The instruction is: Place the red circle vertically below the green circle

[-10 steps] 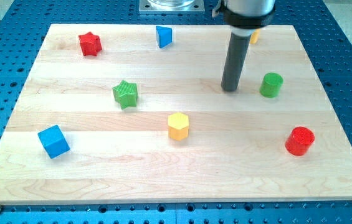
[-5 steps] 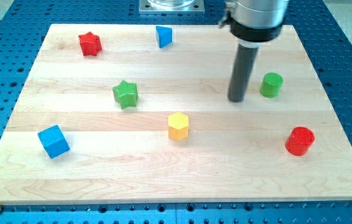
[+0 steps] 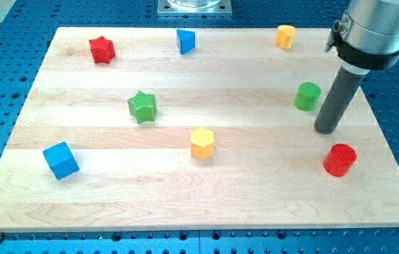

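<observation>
The red circle (image 3: 340, 159) stands near the board's right edge, toward the view's bottom. The green circle (image 3: 307, 96) stands above it and a little to the left. My tip (image 3: 325, 130) rests on the board between them, just below and right of the green circle and just above and left of the red circle. It touches neither block.
On the wooden board (image 3: 114, 197) there are also a red star (image 3: 102, 49), a blue triangle (image 3: 185, 41), a small yellow block (image 3: 285, 35), a green star (image 3: 142, 106), a yellow hexagon (image 3: 202, 143) and a blue cube (image 3: 61, 160).
My tip has moved from left of the green circle to the right and down, passing below it. The small yellow block at the top is now uncovered. No block has moved.
</observation>
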You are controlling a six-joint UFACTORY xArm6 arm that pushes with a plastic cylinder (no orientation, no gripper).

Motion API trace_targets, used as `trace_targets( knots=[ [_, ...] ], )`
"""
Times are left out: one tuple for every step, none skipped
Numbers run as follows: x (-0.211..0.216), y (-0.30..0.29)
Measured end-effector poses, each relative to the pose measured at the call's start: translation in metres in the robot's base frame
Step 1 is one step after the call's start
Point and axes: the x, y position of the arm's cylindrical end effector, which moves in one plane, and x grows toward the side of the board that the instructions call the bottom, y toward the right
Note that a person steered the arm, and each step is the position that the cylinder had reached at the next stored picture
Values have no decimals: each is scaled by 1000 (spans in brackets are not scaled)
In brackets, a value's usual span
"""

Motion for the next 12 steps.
trace_targets(
  knots=[
    [8,6],
    [13,28],
    [14,46],
    [19,48],
    [19,48],
    [54,60],
    [84,97],
    [121,83],
    [121,79],
    [121,79],
    [121,80],
    [98,63]
  ],
)
